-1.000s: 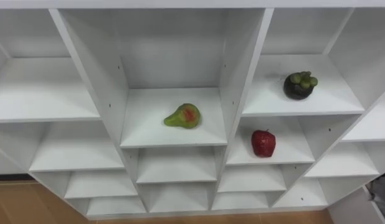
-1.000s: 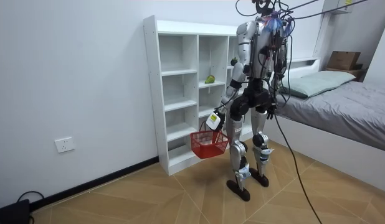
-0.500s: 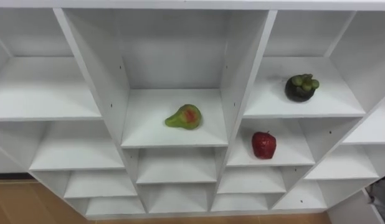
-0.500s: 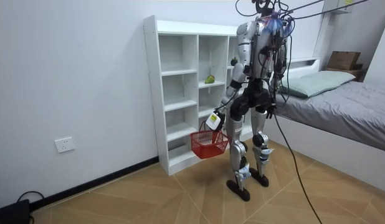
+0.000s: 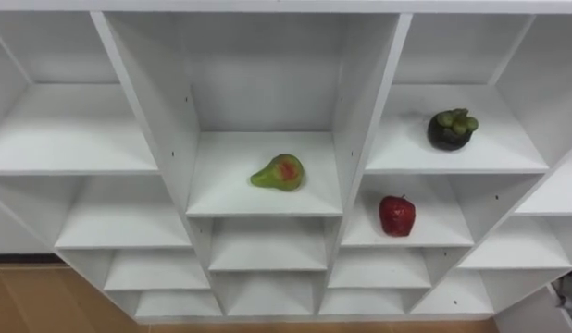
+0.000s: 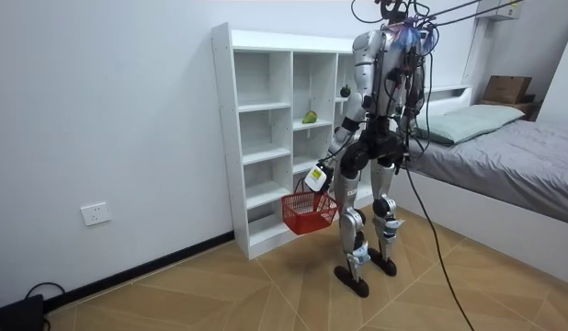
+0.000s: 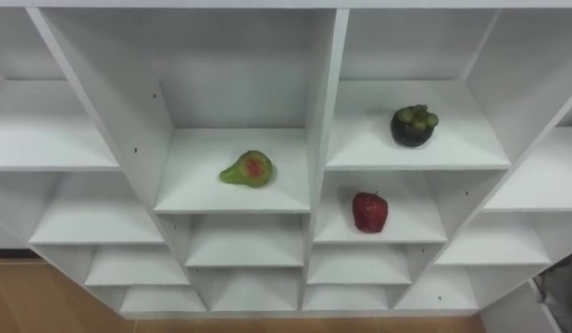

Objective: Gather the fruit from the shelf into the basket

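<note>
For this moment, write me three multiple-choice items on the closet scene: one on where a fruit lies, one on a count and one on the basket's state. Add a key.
1. Where does the green pear lie?
A. In the middle column of the closet
B. On the bottom shelf
C. On the floor

2. How many fruits lie on the shelves?
A. Two
B. Three
C. Five

3. How is the red basket placed?
A. Standing on the floor
B. Set on a shelf
C. Hanging from the left robot hand

Key:
1 A: the pear lies alone in a middle compartment.
2 B: the pear, a dark fruit and a red fruit are there.
3 C: in the room view it hangs in the air below that hand.
</note>
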Robot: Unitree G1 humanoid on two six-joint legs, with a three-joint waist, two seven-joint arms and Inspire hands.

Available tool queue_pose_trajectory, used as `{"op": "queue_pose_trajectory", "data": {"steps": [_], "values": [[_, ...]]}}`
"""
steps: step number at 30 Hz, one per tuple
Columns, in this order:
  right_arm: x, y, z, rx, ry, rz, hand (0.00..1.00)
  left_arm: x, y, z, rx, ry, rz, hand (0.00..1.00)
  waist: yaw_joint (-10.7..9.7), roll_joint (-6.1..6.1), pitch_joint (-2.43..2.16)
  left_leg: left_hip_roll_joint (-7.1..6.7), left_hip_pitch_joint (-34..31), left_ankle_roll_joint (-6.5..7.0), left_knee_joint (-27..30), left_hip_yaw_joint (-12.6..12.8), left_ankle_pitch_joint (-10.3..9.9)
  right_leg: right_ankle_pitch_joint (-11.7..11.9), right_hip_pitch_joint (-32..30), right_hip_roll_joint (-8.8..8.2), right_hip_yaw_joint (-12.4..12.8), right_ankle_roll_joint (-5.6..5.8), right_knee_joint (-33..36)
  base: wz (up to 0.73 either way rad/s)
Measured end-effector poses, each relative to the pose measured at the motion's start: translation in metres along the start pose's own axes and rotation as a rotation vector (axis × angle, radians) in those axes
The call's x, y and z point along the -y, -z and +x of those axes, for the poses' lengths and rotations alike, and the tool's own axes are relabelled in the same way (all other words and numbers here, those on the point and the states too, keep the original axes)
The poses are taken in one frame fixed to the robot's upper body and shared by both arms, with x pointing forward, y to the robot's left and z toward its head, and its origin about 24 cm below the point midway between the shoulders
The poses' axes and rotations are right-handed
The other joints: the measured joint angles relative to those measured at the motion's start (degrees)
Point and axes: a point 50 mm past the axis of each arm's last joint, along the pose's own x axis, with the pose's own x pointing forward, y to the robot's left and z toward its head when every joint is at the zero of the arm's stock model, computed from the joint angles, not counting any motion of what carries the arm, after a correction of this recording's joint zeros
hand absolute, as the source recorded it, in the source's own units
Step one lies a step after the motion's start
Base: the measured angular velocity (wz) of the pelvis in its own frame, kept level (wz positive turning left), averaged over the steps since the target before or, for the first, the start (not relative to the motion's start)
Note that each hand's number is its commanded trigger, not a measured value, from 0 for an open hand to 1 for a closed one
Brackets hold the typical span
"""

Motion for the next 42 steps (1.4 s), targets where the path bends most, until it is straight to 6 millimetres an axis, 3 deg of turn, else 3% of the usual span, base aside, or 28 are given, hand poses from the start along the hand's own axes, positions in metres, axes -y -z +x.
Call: {"op": "queue_pose_trajectory", "data": {"steps": [5, 11, 20, 31, 36, 42], "values": [[-0.003, -0.017, -0.002, 0.108, -0.013, -0.002, 0.0, -0.001, -0.002, 0.0, 0.025, -0.001, -0.005, 1.0, 0.0, -0.31, -0.03, -0.03, -0.4, 0.0, 0.0, 0.3, 0.0, 0.0, -0.9, -0.01, 0.3, 0.01, -0.1, -0.02], [-0.007, -0.04, -0.009, 0.268, -0.006, -0.053, 0.0, 0.0, -0.008, 0.001, 0.052, 0.001, -0.009, 1.0, -0.2, -0.5, -0.56, -0.01, -1.0, 0.01, 0.1, 0.5, 0.1, 0.0, -1.3, 0.0, 0.6, 0.0, -0.1, -0.02], [-0.014, -0.098, -0.048, 0.662, 0.008, -0.112, 0.0, -0.002, -0.019, -0.001, 0.139, 0.002, -0.013, 1.0, -0.2, -0.65, -0.45, 0.1, -1.0, 0.01, 0.0, 1.4, 0.1, 0.2, -2.3, 0.06, 1.4, 0.01, 0.0, -0.05], [-0.016, -0.123, -0.077, 0.851, 0.038, -0.158, 0.0, 0.004, -0.023, -0.002, 0.162, 0.022, 0.008, 1.0, -0.4, -0.3, -0.59, 0.1, -2.0, 0.22, 0.2, 2.2, 0.3, 0.5, -3.8, -0.01, 2.0, 0.06, 1.0, -0.03], [-0.013, -0.148, -0.109, 1.042, 0.082, -0.109, 0.0, 0.005, -0.019, 0.0, 0.14, 0.023, 0.015, 1.0, -0.3, 0.47, -0.61, 0.19, -1.9, 0.22, 0.0, 2.9, 0.3, 0.8, -3.9, 0.2, 3.0, 0.1, 0.9, -0.07], [-0.012, -0.154, -0.117, 1.105, 0.118, -0.078, 0.0, 0.005, -0.018, -0.001, 0.139, 0.022, 0.015, 1.0, -0.2, 0.5, -0.63, 0.11, -1.3, 0.42, -0.9, 3.4, 0.6, 1.0, -3.8, 0.14, 3.5, 0.19, 0.9, -0.04]]}}
